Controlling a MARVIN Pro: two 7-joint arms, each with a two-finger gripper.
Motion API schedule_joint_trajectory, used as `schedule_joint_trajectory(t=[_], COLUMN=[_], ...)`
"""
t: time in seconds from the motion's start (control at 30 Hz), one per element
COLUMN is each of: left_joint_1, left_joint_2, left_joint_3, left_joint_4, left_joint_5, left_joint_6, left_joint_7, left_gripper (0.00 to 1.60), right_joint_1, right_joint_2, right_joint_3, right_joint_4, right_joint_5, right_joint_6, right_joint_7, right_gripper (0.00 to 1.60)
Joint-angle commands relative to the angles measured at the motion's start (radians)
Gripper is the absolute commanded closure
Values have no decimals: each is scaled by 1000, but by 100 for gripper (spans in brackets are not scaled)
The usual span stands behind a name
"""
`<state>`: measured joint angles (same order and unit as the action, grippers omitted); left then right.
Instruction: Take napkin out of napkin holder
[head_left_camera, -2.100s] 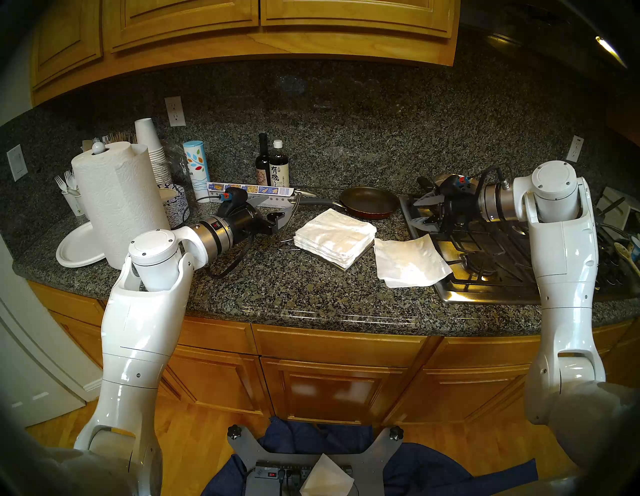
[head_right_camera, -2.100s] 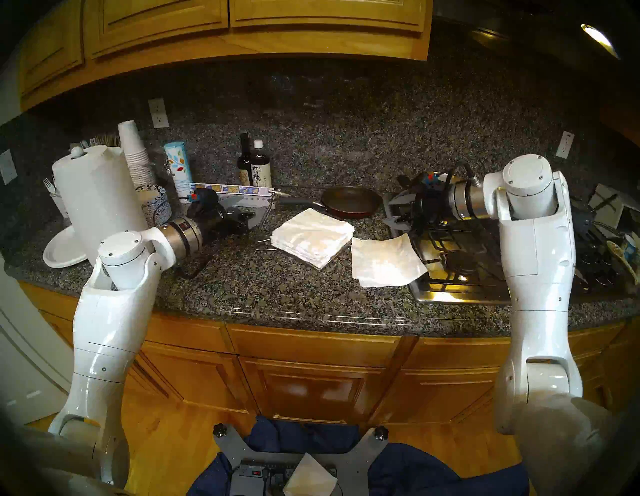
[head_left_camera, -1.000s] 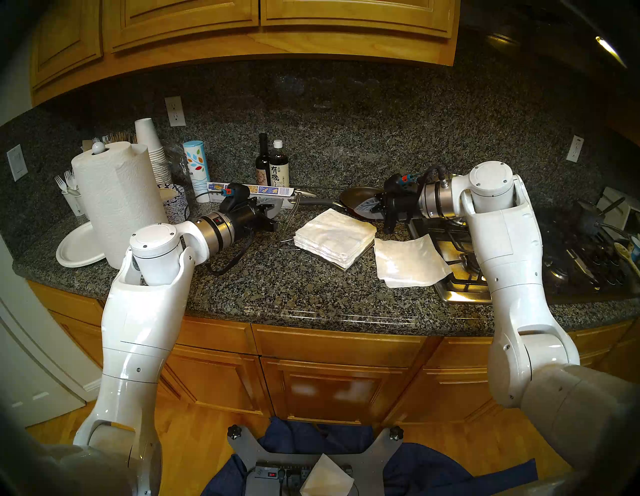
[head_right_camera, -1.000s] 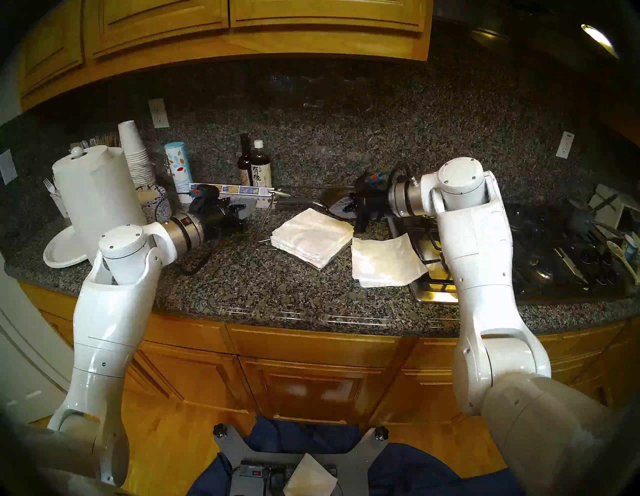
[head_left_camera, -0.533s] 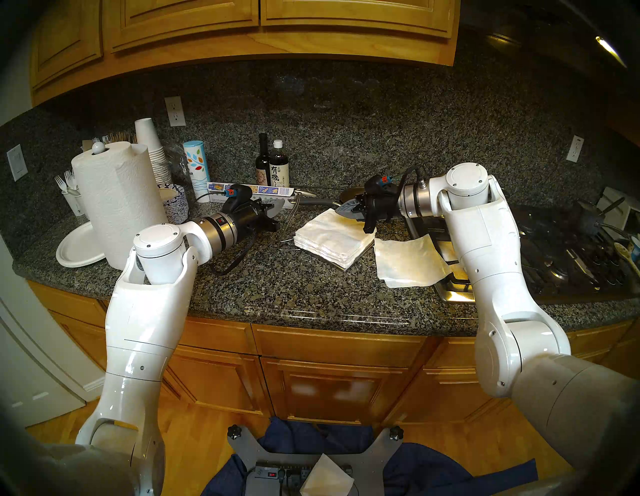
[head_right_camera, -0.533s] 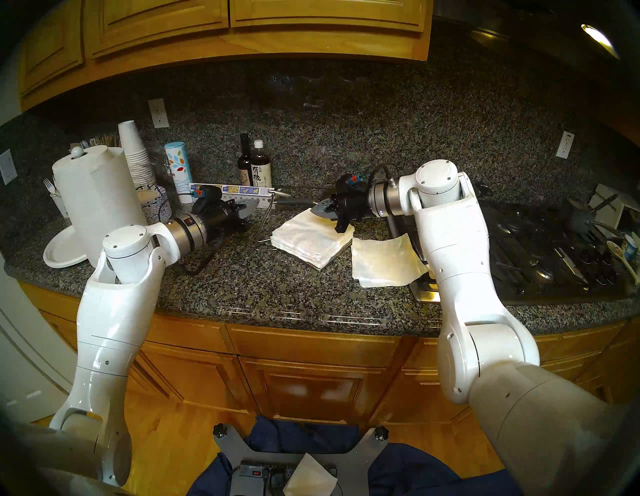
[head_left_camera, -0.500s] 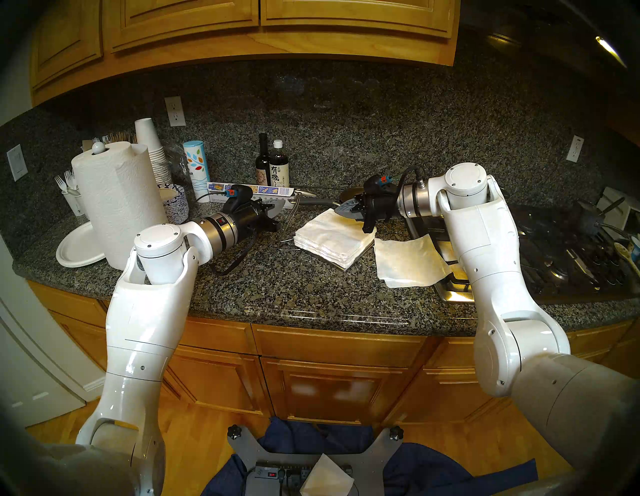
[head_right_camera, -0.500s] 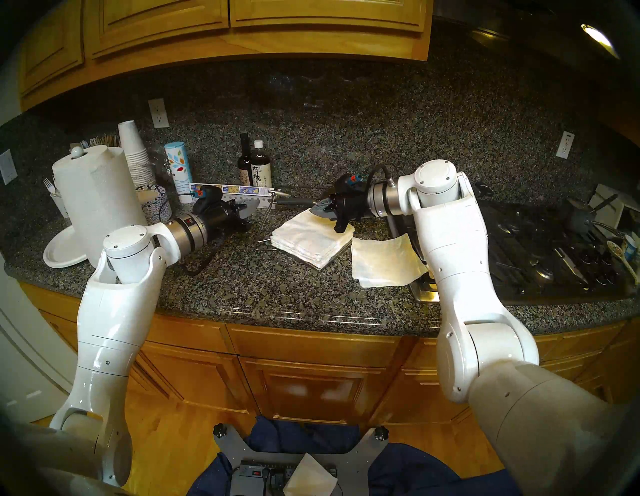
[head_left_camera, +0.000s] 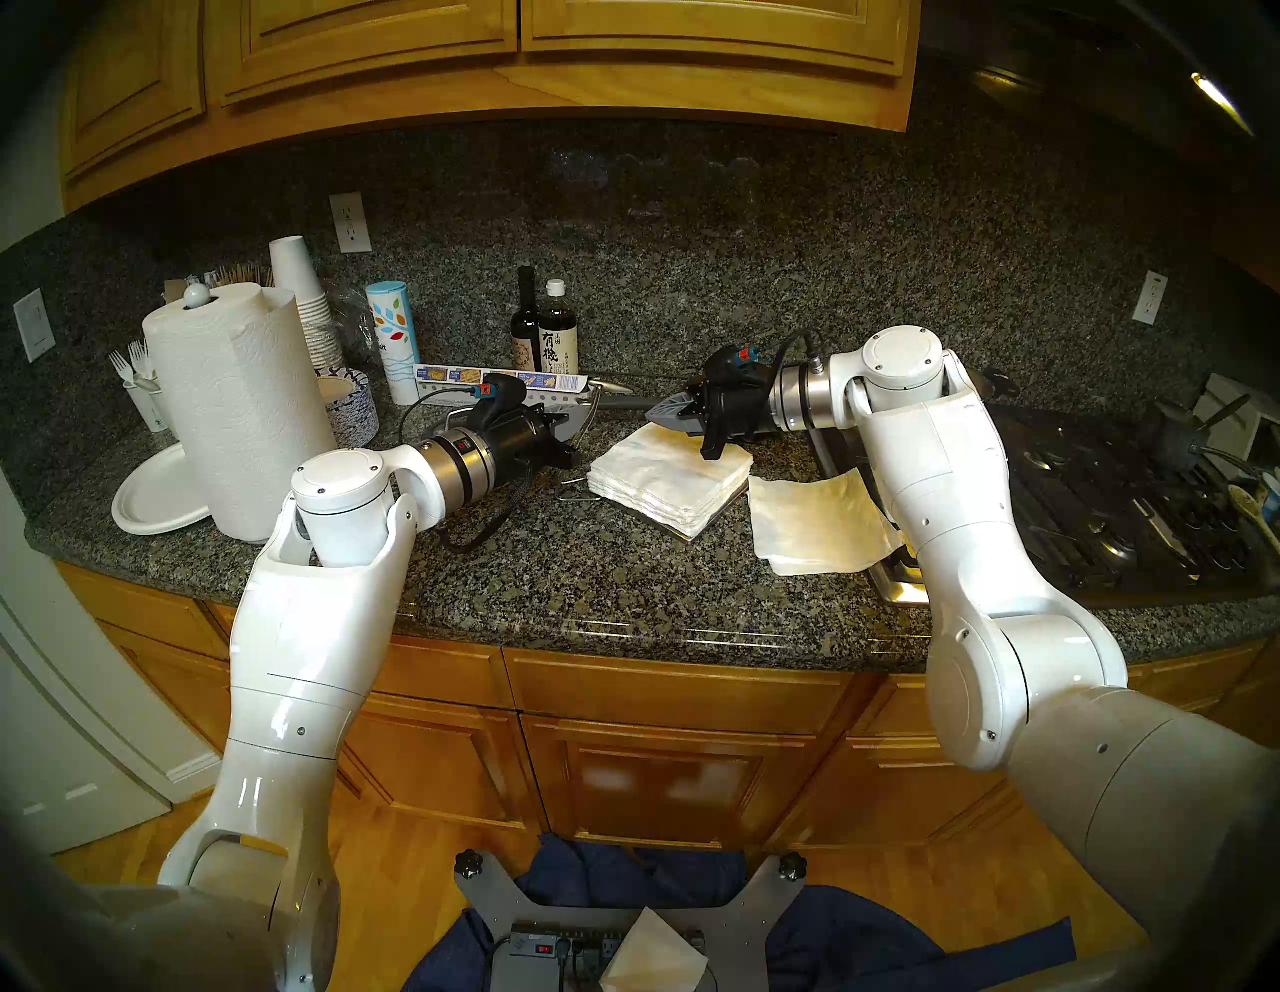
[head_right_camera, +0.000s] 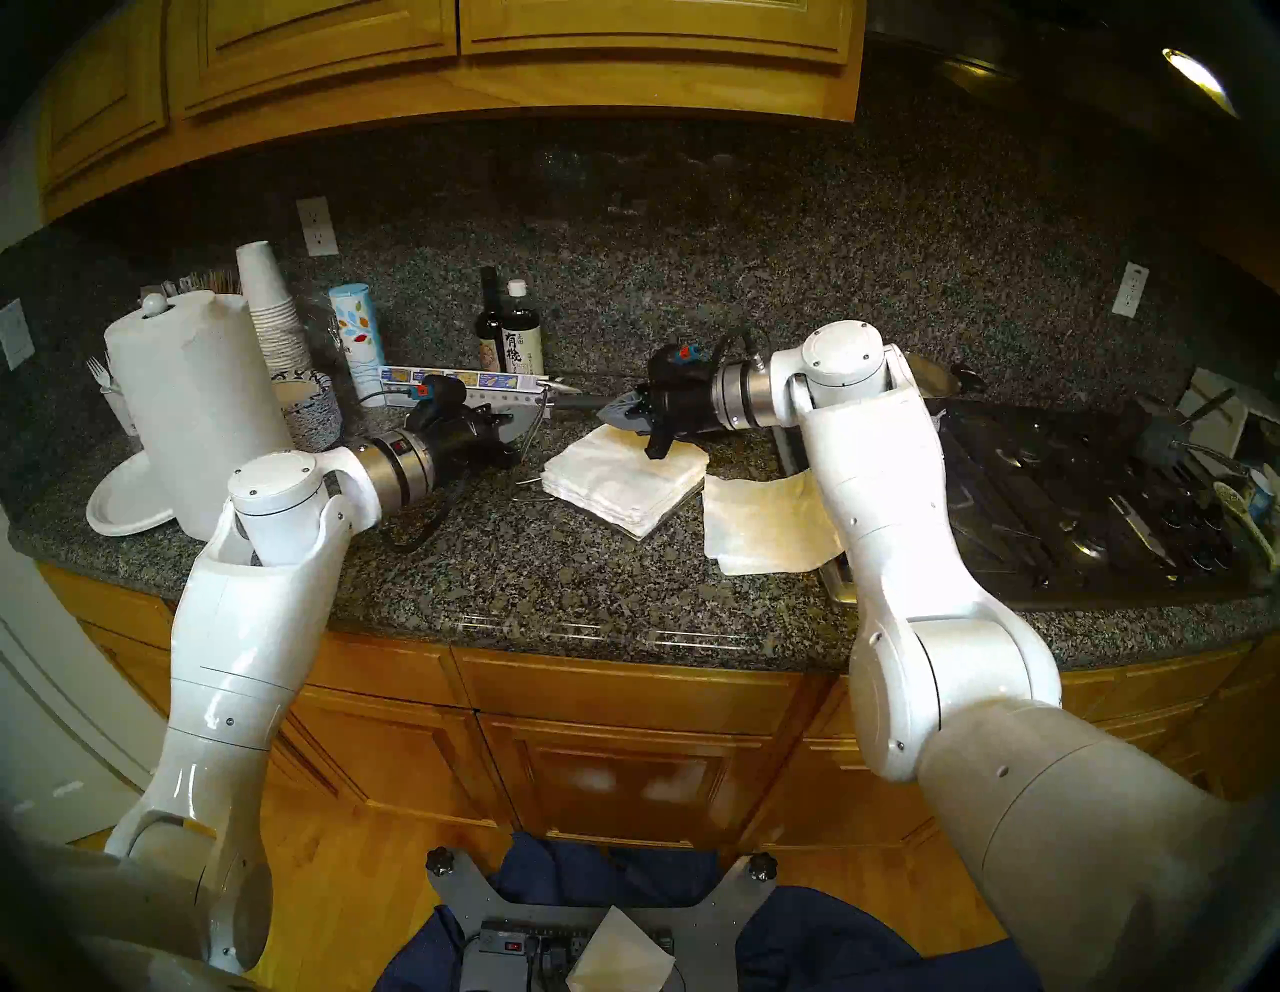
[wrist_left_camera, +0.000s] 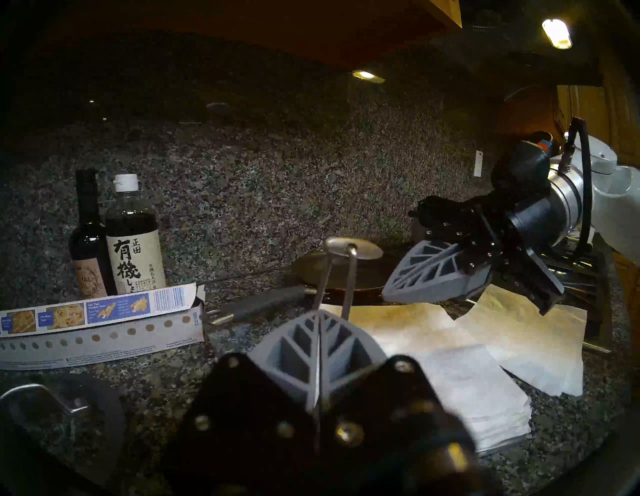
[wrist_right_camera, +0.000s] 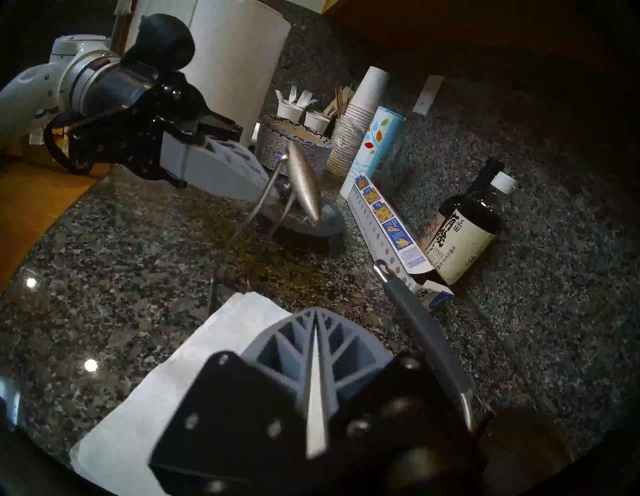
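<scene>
my left gripper: fingers clamped on napkin holder's raised wire arm
my right gripper: fingers together, empty, over stack
loose napkin: one, beside stack
bottles: two

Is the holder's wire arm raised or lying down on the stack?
Raised. The wire arm stands up clear of the napkin stack, pinched in the shut left tool.

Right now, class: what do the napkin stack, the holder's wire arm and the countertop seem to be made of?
Napkin stack: soft white paper, matte, crinkled layered edges.
Wire arm: probably steel, brushed silver with a dull sheen.
Countertop: likely polished granite, speckled, with glossy reflections.
</scene>
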<state>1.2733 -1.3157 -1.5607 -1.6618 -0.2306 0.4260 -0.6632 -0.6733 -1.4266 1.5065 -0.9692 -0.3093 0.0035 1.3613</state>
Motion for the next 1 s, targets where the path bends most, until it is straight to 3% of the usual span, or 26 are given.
schedule_joint_trajectory(t=[0.0, 0.97], left_joint_1=[-43, -54], left_joint_2=[-1, -11], left_joint_3=[-5, 21], left_joint_4=[-20, 9], left_joint_5=[0, 13], left_joint_6=[-15, -26], left_joint_7=[1, -7], left_gripper=[160, 160], right_joint_1=[82, 143], right_joint_2=[-26, -43], right_joint_3=[8, 33], right_joint_4=[6, 63], right_joint_5=[18, 38], right_joint_6=[-26, -80], right_joint_7=[-7, 21], right_gripper=[132, 129])
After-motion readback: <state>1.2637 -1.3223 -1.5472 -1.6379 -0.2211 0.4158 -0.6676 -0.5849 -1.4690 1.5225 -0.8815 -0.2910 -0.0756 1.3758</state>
